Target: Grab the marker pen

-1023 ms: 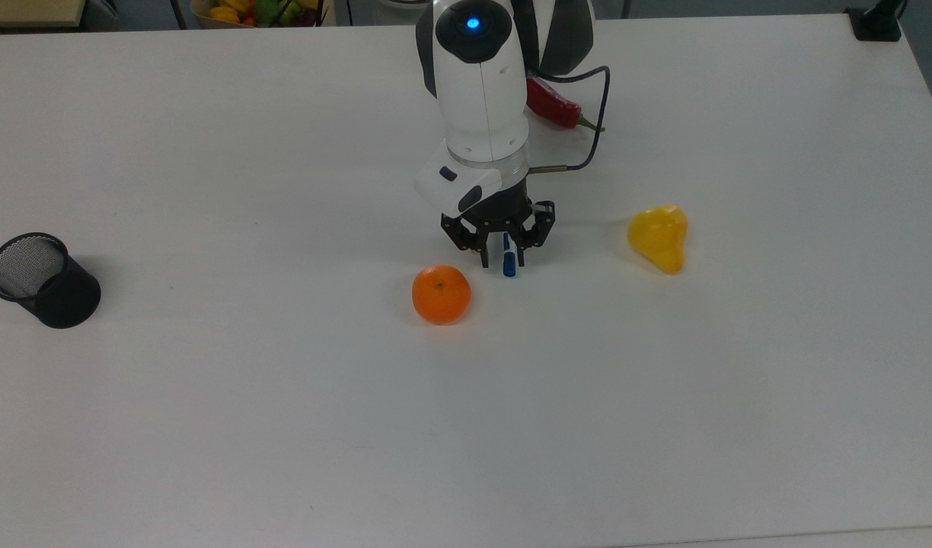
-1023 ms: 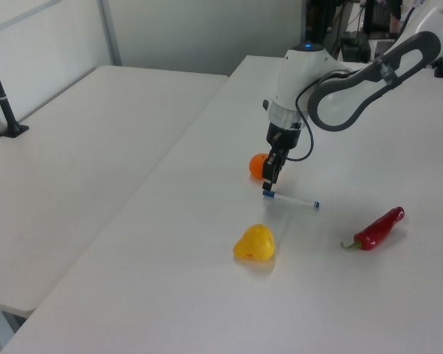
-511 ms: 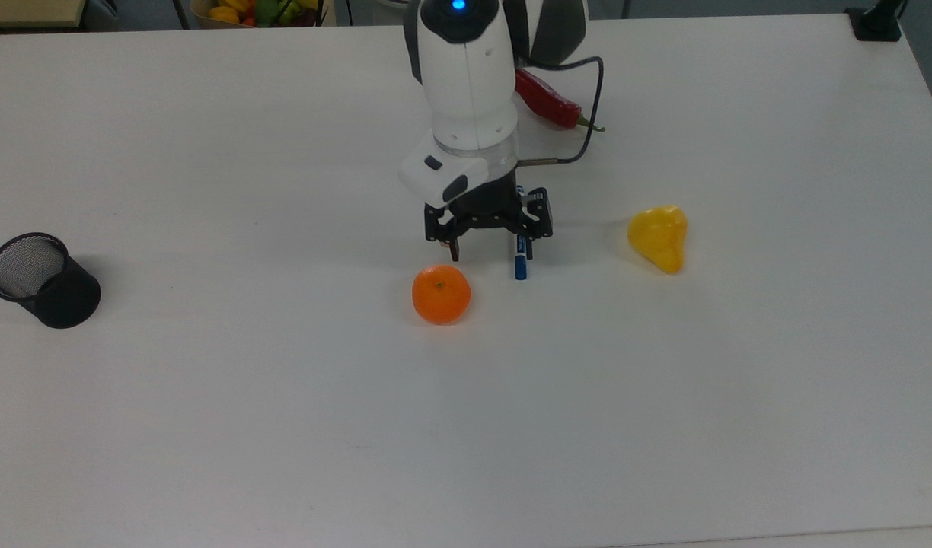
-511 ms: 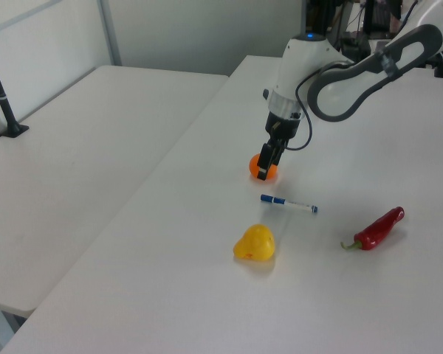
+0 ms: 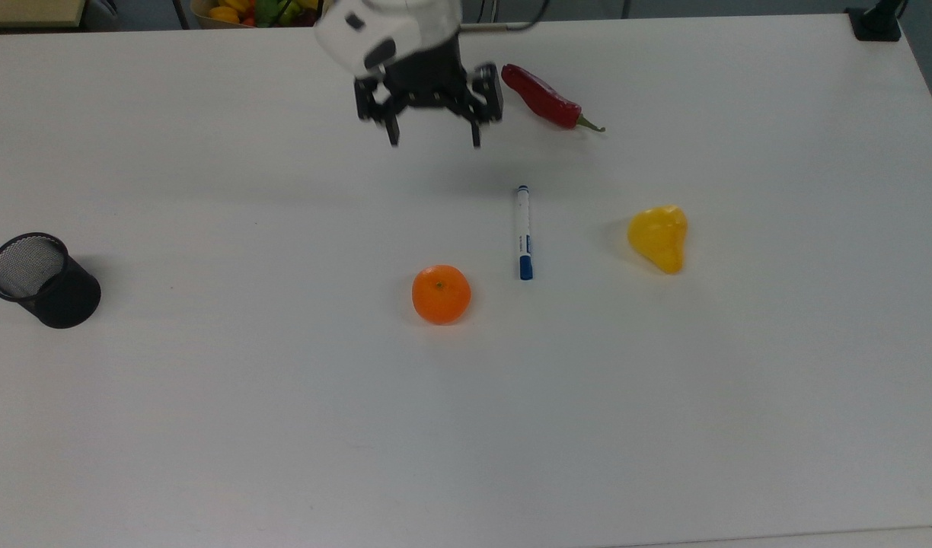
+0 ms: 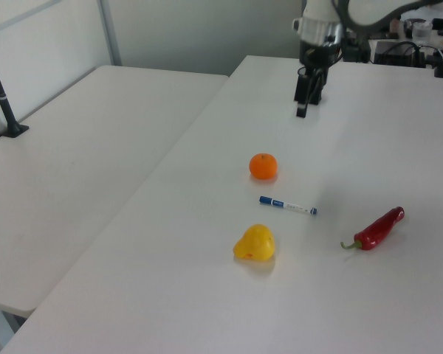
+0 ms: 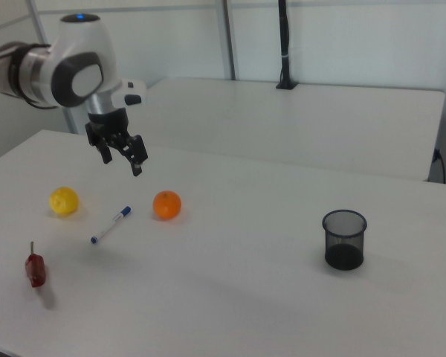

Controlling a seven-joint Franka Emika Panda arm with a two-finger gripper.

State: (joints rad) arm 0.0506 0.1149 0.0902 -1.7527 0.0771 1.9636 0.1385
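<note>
The marker pen (image 5: 522, 232) lies flat on the white table, its blue cap towards the top view's bottom, between an orange and a yellow fruit. It also lies free in the left view (image 6: 288, 206) and the right view (image 7: 110, 224). My gripper (image 5: 434, 141) hangs open and empty in the air, well off the pen towards the top view's upper left. The left view has the gripper (image 6: 302, 110) far behind the orange, high over the table. In the right view the gripper (image 7: 122, 164) hovers above and behind the pen, its fingers spread.
An orange (image 5: 441, 294) sits just to the top view's left of the pen's cap. A yellow fruit (image 5: 659, 237) lies to the pen's right, a red chili (image 5: 550, 105) beside the gripper. A black mesh cup (image 5: 43, 280) stands at the top view's far left.
The gripper, low around the pen's cap end a second ago, has opened, risen and drawn back to the top view's upper left. The pen stays on the table.
</note>
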